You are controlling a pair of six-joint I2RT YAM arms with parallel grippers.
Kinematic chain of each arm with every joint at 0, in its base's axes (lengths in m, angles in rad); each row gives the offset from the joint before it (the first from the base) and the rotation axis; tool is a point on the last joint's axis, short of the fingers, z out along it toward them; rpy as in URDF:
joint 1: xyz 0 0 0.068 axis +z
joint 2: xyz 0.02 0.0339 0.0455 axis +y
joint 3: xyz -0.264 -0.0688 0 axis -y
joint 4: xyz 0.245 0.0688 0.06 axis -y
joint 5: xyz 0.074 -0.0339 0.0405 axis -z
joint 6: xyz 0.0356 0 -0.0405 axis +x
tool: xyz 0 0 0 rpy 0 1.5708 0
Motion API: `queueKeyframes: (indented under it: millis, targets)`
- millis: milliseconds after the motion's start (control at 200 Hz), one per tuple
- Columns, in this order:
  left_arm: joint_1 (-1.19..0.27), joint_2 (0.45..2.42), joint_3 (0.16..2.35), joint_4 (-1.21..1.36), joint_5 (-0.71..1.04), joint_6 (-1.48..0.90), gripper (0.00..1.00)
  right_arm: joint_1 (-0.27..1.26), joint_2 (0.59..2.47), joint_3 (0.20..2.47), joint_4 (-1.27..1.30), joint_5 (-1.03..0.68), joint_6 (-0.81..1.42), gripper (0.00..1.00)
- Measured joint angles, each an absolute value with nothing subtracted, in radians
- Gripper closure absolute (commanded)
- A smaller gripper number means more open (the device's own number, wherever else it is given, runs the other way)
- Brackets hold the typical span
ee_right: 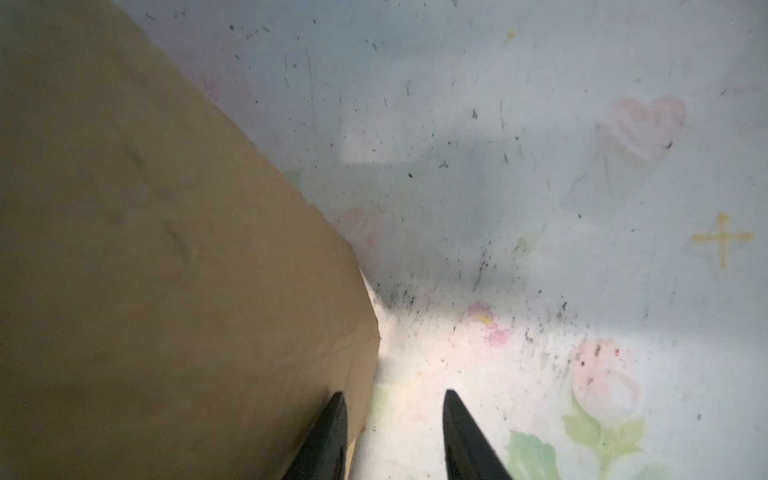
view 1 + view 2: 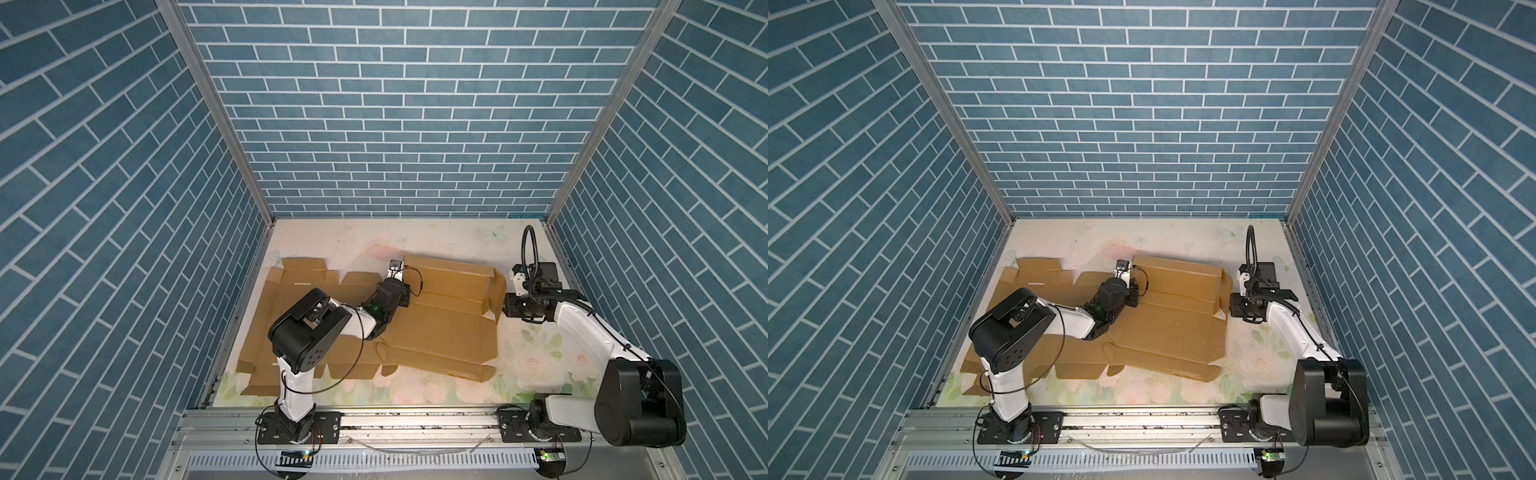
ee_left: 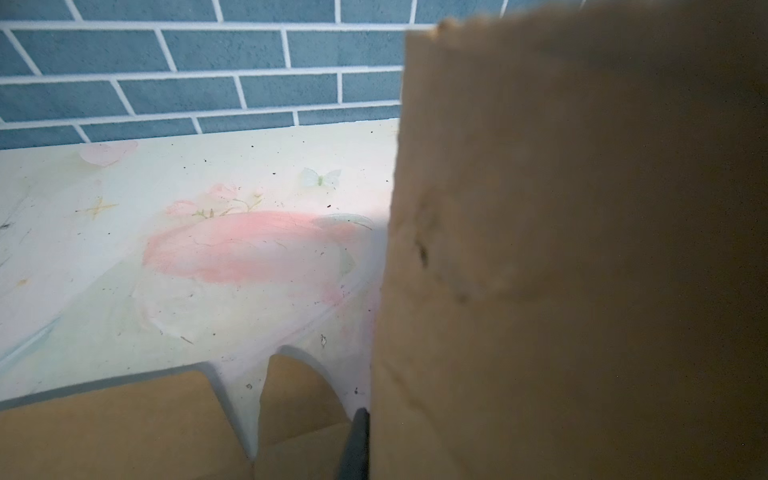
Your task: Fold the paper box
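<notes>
A: While the paper box (image 2: 440,332) lies unfolded from the tabletop's (image 2: 436,237) left edge past its middle in a top view, where's the left gripper (image 2: 398,270)?
B: At the raised back flap. Left wrist: clamped on it. Right wrist: right gripper (image 1: 394,392) parted, box edge against one finger.

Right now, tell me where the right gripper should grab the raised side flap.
Grip the side flap on its free outer edge, coming from the right, outside the cardboard. It stands up off the table, thin and bare there, and the open right gripper sits beside it.
</notes>
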State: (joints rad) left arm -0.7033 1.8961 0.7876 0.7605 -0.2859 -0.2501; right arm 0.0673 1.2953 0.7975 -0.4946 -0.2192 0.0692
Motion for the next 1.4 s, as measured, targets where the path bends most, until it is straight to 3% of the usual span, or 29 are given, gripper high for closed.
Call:
queueKeyframes:
  millis: [290,615,1045,1400]
  targets:
    - [-0.703,1.896,0.788,0.76,-0.282,-0.247,1.0,0.067,1.243,0.783,-0.421,-0.381,0.047,0.65]
    - [-0.7,1.896,0.788,0.759,-0.282,-0.248,1.0,0.087,1.253,0.784,-0.413,-0.412,0.014,0.54]
    - [-0.698,1.896,0.79,0.755,-0.269,-0.25,1.0,0.118,1.294,0.784,-0.281,-0.506,0.067,0.55]
    - [-0.701,1.894,0.791,0.75,-0.267,-0.25,1.0,0.125,1.311,0.744,-0.242,-0.402,0.055,0.47]
